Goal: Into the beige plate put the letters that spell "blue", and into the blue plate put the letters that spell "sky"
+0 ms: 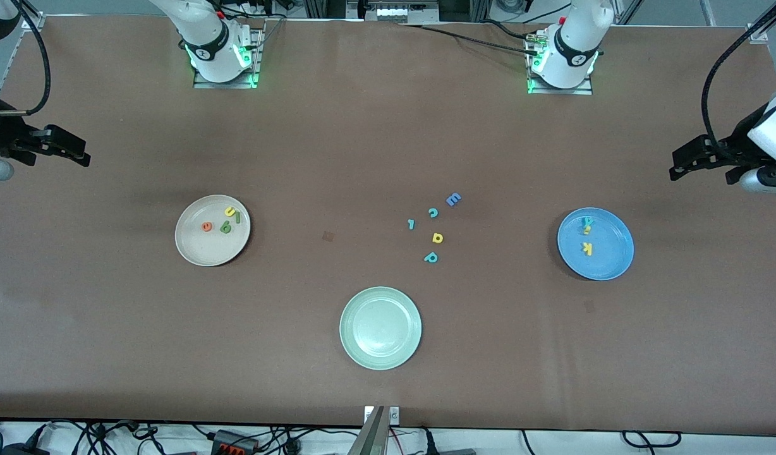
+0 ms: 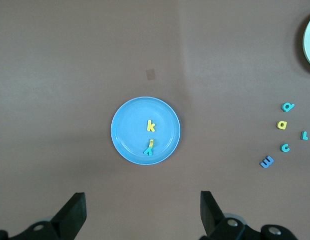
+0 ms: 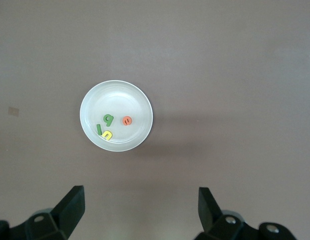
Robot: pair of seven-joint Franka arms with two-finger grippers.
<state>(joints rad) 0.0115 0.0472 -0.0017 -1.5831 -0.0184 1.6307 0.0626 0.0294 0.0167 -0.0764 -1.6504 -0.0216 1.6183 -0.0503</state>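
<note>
The round, shallow beige plate sits toward the right arm's end of the table and holds four small foam letters: an orange e, a dark green b, a dark green straight l and a yellow u, the u at about one o'clock from the e and touching the l. The round bright blue plate lies toward the left arm's end with a yellow k near its middle; at twelve o'clock from it a teal y overlaps a yellow piece, too hidden to read as an s. Between the plates lie a blue capital E, a teal c, a teal hooked letter, a yellow rounded letter and a teal p, with a pale green plate nearest the front camera. The left gripper hangs high over the table beside the blue plate, jaws spread and empty; the right gripper hangs likewise by the beige plate, released, both partly cut off at the front view's edges.
</note>
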